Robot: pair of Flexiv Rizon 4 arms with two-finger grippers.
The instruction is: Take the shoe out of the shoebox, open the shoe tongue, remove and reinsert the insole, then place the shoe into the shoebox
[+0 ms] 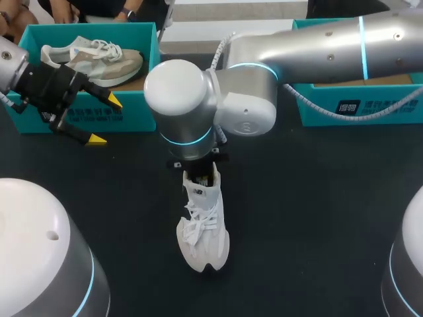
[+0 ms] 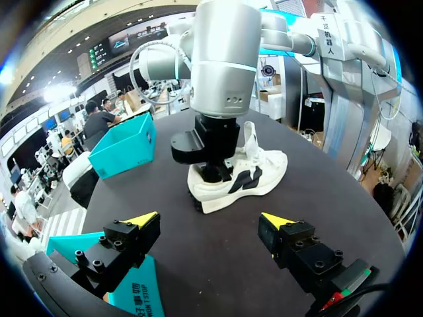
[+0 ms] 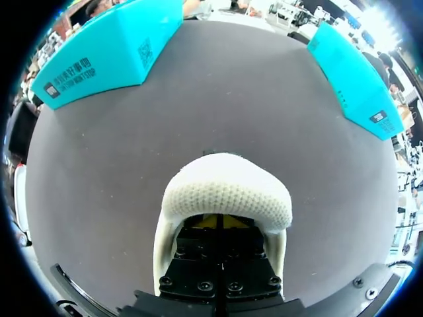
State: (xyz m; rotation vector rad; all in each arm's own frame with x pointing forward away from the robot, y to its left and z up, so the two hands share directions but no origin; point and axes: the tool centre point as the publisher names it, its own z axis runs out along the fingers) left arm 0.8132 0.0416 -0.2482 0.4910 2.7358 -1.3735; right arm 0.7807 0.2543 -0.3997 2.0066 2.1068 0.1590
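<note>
1. The black table (image 1: 317,198) carries everything, and my right arm (image 1: 317,39) reaches across it from the right, with its wrist over the middle.
2. 2 teal shoeboxes stand along the far edge. The left shoebox (image 1: 132,111) holds a beige shoe (image 1: 92,59). The right shoebox (image 1: 370,109) shows only brown floor where the arm does not cover it.
3. The white shoe (image 1: 205,231) stands upright on the table's middle, well apart from both boxes, toe towards me. In the left wrist view its tongue (image 2: 250,135) stands raised.
4. The right gripper (image 3: 223,221) is sunk into the shoe's opening just behind the heel collar. Its yellow tips are pressed close together. The collar hides whether the insole lies between them.
5. The left gripper (image 1: 106,120) hangs in front of the left shoebox with its fingers spread wide and nothing between them. It faces the shoe from well apart.
6. Judged from this, the shoe is out and the tongue is open, so the insole step is in hand. No insole shows outside the shoe.
7. If the insole is gripped, the next move calls for a slow, straight pull upward. The light shoe may rise with it, so the free left gripper could come in and pin the toe. Otherwise, the tips need to reach deeper first.
</note>
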